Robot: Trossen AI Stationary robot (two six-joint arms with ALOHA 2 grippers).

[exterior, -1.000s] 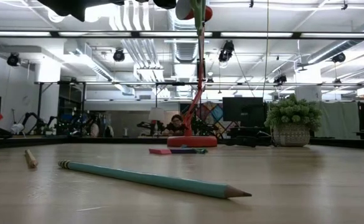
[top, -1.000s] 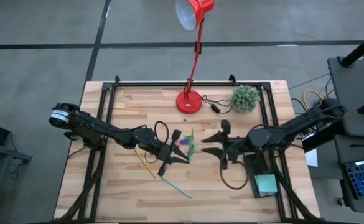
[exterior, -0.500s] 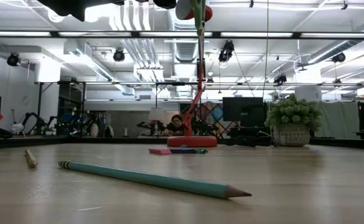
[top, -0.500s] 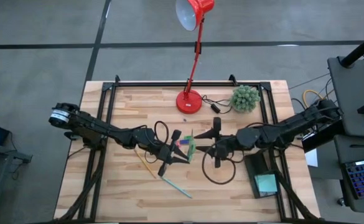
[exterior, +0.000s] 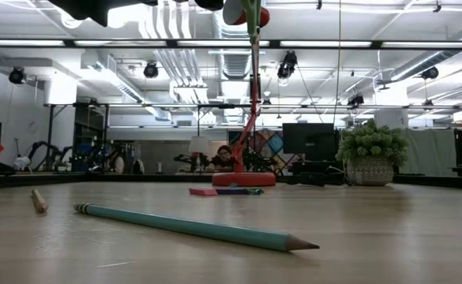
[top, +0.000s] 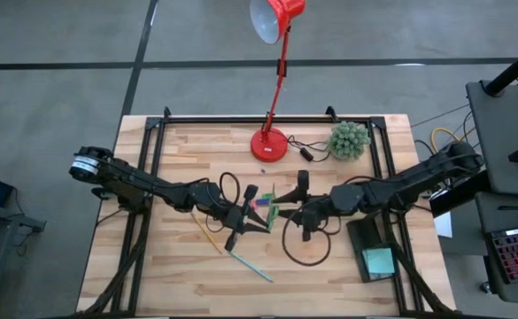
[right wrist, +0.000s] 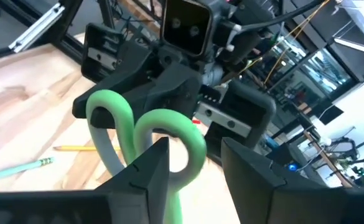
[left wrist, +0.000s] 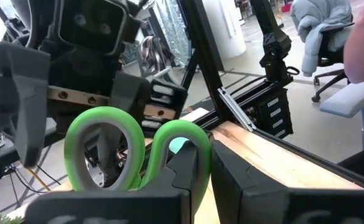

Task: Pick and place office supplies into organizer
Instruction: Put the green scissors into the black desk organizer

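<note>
Green-handled scissors [top: 274,208] hang above the table's middle, my left gripper [top: 261,213] shut on them and their two handle rings [left wrist: 138,149] close to my right gripper [top: 289,210]. That gripper is open, and its fingers [right wrist: 149,171] stand on either side of one ring [right wrist: 172,143]; I cannot tell whether they touch it. A teal pencil [top: 251,266] and a yellow pencil [top: 210,237] lie flat on the wood. Small red and dark pieces [exterior: 219,191] lie under the scissors. The dark organizer [top: 369,241] at the right holds a light-teal sticky-note pad [top: 380,261]. My left gripper pinches the scissors between its two fingers just behind the handle rings [left wrist: 197,171]. The fingers hide the blades. They come level from the table's left and point across the scissors. The scissors are lifted clear, crosswise between my grippers.
A red desk lamp [top: 269,142] and a green ball plant [top: 349,139] stand at the far side. Black frame rails [top: 155,151] run along the table's left, right and far edges. A black cable loop [top: 307,252] hangs below my right arm.
My right gripper has gone toward the table's left, up to the scissors' handle rings, with its cable loop trailing along. My left gripper and the scissors have kept still.
</note>
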